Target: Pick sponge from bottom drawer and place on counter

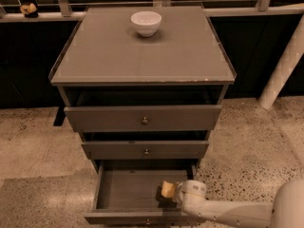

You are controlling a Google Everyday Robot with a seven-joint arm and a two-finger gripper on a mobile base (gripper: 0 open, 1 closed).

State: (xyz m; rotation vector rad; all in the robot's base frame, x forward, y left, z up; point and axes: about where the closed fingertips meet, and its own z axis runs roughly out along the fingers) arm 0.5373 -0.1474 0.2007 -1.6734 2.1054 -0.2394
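Note:
The bottom drawer of the grey-brown cabinet is pulled open. My gripper reaches into it from the right and sits over the drawer's floor near the right front corner. A small pale yellow piece shows at the gripper's tip. I cannot tell whether it is the sponge or part of the gripper, and no other sponge shows in the drawer. The counter is the broad flat top of the cabinet, well above the gripper.
A white bowl stands at the back middle of the counter. The two upper drawers are slightly open above the gripper. A white post leans at the right. A dark wall and rail run behind, with speckled floor around the cabinet.

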